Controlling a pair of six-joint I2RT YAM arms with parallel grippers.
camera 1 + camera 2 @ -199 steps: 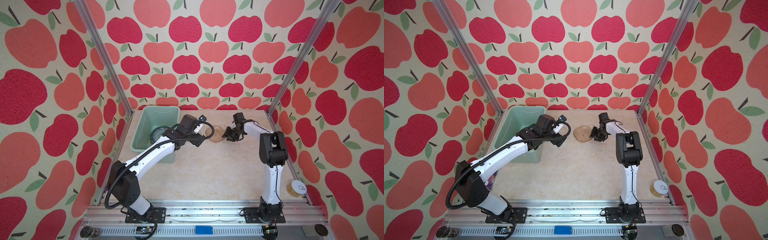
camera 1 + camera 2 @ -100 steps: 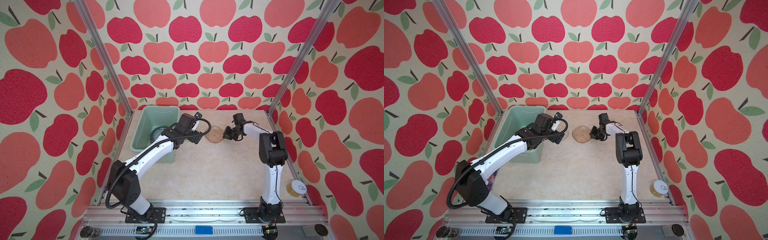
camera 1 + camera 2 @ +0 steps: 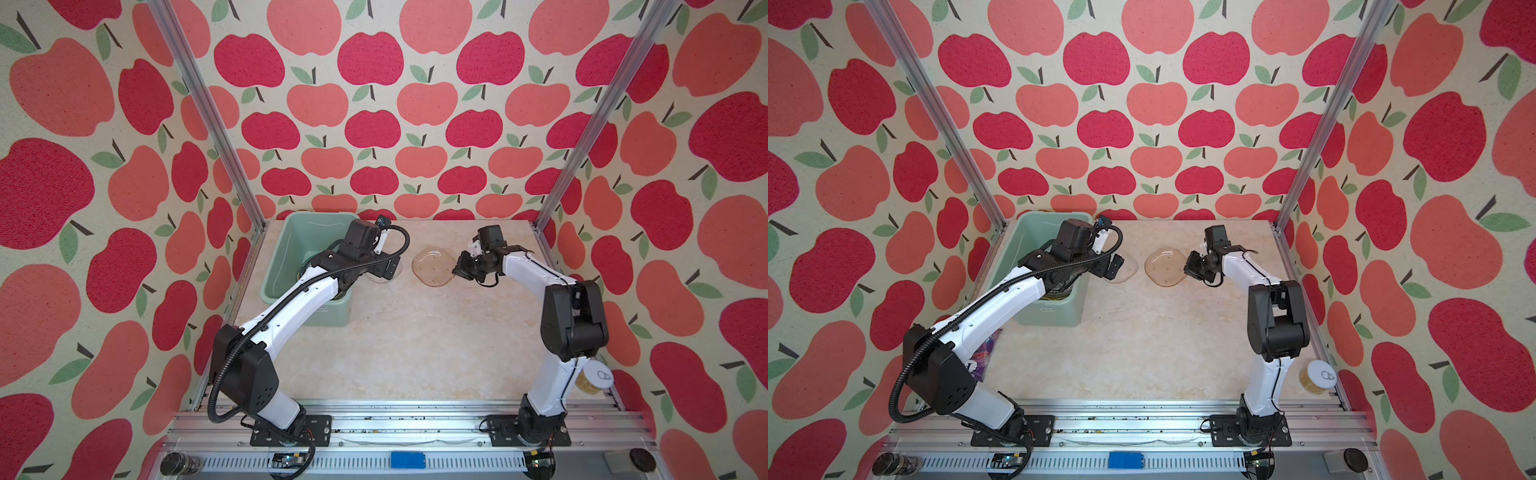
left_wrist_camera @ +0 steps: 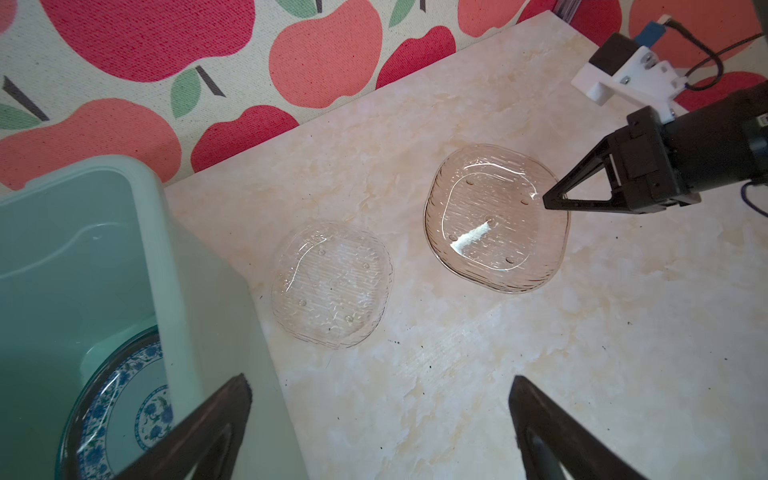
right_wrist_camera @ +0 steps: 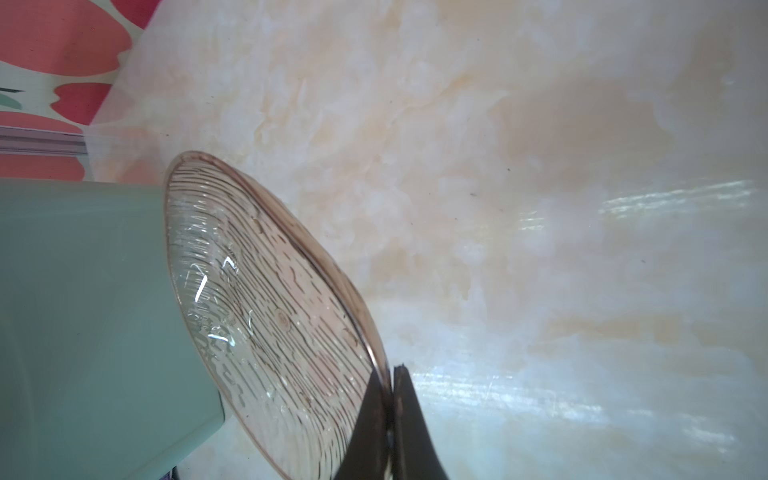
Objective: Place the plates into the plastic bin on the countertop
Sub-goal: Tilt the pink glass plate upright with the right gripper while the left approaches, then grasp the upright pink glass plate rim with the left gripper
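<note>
On the countertop (image 3: 415, 340), ribbed amber glass plate (image 4: 494, 220), rim gripped by right end effector (image 4: 547, 202); left end effector (image 4: 379, 384) agape.

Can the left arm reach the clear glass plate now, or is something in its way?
Probably yes. The left gripper hangs open close to the clear glass plate, and nothing lies on it. The right gripper, shut on the amber plate, is apart; only the plastic bin stands near.

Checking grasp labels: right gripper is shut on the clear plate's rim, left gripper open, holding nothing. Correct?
No: the right gripper is shut on the rim of the amber plate; the clear plate lies untouched beside it, as the left wrist view shows. The left gripper is open, holding nothing.
</note>
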